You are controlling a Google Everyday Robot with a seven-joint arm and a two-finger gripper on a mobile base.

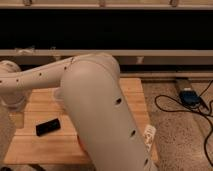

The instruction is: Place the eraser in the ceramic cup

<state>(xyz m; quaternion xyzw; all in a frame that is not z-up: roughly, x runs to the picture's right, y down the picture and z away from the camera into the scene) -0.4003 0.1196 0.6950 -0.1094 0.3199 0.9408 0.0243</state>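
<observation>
Where the view is nearest, it is filled by the thick white link of the robot arm (107, 117), which rises from the bottom edge to a rounded elbow and hides much of the wooden table (37, 145) beneath it. On the bare boards left of that link, the eraser (48, 127) is seen lying flat as a small black block, turned slightly askew and well apart from everything else on the table. At the link's right edge, near the table's front right corner, a small red and white item (149, 135) is partly shown. Further back, just left of the thick link, a pale low shape (58, 95) is glimpsed on the table; it may be the ceramic cup, but too little is shown to be sure. From the elbow a slimmer link with dark holes is carried leftward, and at its end, against the left edge and over the table's left part, the gripper (12, 99) is shown only as a pale rounded mass; whether it is apart or together cannot be told. Right of the table, black cables (172, 107) and a blue device (189, 96) are seen on the speckled floor. Beyond, a dark recess is framed by pale rails (150, 52)
</observation>
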